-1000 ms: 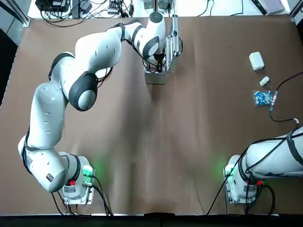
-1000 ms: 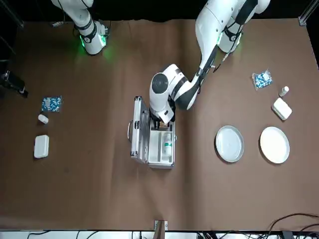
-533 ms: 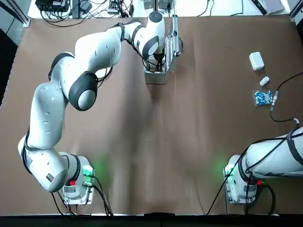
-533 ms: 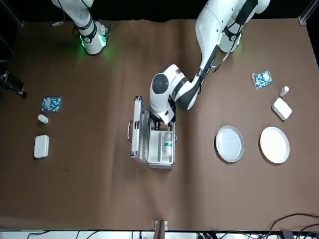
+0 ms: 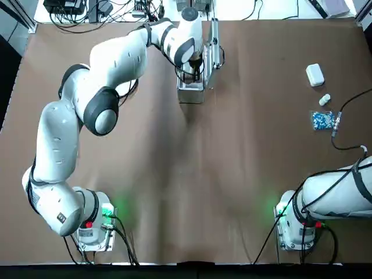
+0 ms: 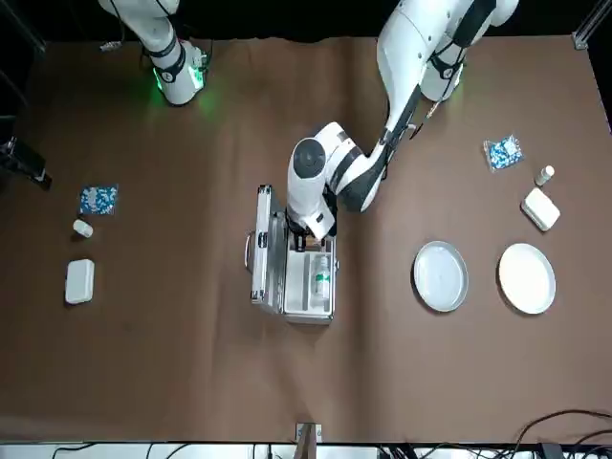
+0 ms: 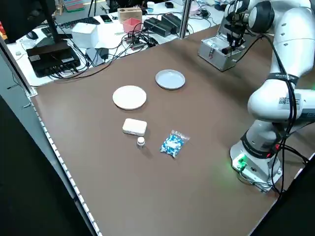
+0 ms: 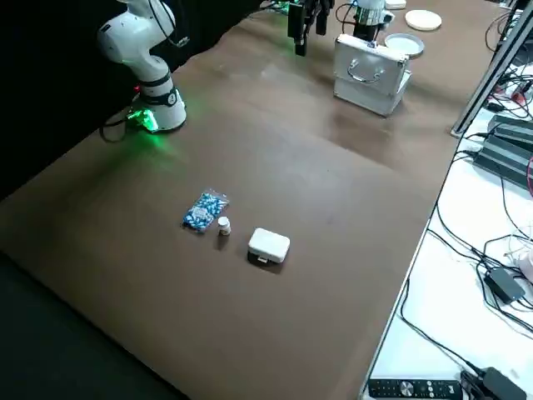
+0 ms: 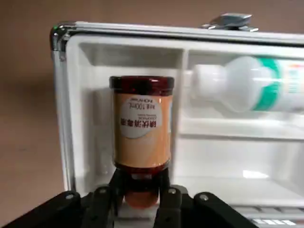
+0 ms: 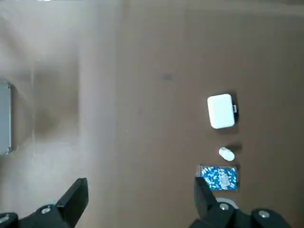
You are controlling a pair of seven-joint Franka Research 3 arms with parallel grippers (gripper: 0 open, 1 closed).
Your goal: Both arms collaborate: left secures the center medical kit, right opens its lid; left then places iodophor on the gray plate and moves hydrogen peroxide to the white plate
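Two white arms are sharing the tabletop [image 6: 143,363]. The left gripper [image 9: 137,202] is reaching into one open case [image 6: 296,273] at the centre, its lid [image 6: 263,258] standing upright. It is clamping a brown bottle [image 9: 141,128] with an orange label by its cap, beside one pale teal-marked bottle [image 9: 247,83]. The right gripper [image 10: 140,199] is hanging spread wide. Two plates [image 6: 439,275] are lying at three o'clock from the case in the front view.

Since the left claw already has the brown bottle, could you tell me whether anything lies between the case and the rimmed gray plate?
Nothing visible does. The left claw grips the iodophor at the open case, and only bare tabletop separates the case from the gray plate.
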